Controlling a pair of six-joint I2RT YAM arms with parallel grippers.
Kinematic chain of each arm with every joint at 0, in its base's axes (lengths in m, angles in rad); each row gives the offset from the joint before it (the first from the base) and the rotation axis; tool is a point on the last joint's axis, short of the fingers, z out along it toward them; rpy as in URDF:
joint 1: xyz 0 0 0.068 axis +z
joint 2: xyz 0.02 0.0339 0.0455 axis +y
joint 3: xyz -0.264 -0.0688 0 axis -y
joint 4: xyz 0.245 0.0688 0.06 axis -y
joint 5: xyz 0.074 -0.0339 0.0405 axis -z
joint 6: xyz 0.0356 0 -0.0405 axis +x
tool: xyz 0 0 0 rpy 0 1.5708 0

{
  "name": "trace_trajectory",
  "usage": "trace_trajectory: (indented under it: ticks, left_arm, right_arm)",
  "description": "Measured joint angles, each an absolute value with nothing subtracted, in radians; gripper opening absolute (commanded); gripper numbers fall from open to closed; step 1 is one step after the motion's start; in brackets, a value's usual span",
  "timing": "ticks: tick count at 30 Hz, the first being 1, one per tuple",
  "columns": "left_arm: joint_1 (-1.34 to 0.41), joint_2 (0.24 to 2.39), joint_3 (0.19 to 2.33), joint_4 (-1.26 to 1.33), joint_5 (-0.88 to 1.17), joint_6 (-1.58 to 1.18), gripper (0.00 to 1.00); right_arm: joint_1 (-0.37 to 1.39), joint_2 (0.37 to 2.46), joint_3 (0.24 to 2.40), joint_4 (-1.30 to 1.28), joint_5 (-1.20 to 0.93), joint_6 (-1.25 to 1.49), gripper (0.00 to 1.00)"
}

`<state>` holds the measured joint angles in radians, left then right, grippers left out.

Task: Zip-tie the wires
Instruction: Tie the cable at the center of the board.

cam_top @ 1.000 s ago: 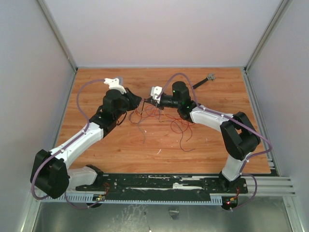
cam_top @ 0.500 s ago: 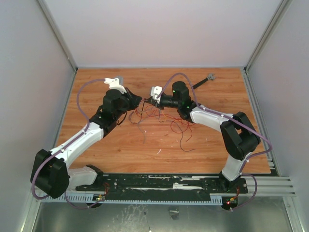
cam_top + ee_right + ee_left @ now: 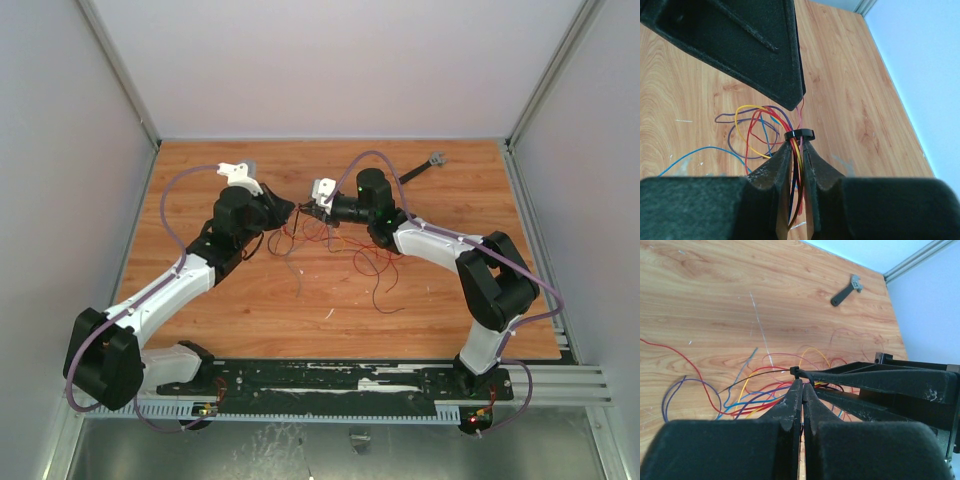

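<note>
Nearest the arm bases, loose ends of the wires (image 3: pixel 378 272) are trailing across the surface (image 3: pixel 250 310), on the near side of the right hand (image 3: pixel 798 146). That hand is pinching the mostly red bundle lengthwise between its fingers. The zip tie (image 3: pixel 800 135) is sitting looped round the bundle at the right hand's tips, its ring lying crosswise to the strands. The left hand (image 3: pixel 800 384), pressed together, is facing the right hand tip to tip. A black tool (image 3: pixel 845 291) is lying well beyond it.
</note>
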<state>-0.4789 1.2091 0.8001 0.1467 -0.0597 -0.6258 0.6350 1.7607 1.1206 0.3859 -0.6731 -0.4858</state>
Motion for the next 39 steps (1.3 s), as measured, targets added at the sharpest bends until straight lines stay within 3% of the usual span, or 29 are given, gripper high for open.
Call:
trace_trajectory:
  ticks: [5, 27, 31, 35, 39]
  left_arm:
    - [-0.479, 1.209, 0.8, 0.149, -0.057, -0.626, 0.0]
    - [-0.479, 1.209, 0.791, 0.155, -0.049, -0.626, 0.0]
    - [-0.479, 1.209, 0.79, 0.156, -0.048, -0.626, 0.0]
    - [-0.479, 1.209, 0.785, 0.157, -0.046, -0.629, 0.0]
    - [-0.479, 1.207, 0.779, 0.159, -0.047, -0.629, 0.0]
  right_arm:
    - [0.635, 1.761, 1.121, 0.385, -0.673, -0.486, 0.15]
    - [0.635, 1.761, 1.105, 0.386, -0.65, -0.497, 0.36]
    - [0.635, 1.761, 1.105, 0.387, -0.651, -0.497, 0.35]
    - [0.635, 1.761, 1.105, 0.387, -0.651, -0.498, 0.24]
    - [0.635, 1.761, 1.105, 0.386, -0.651, -0.501, 0.21]
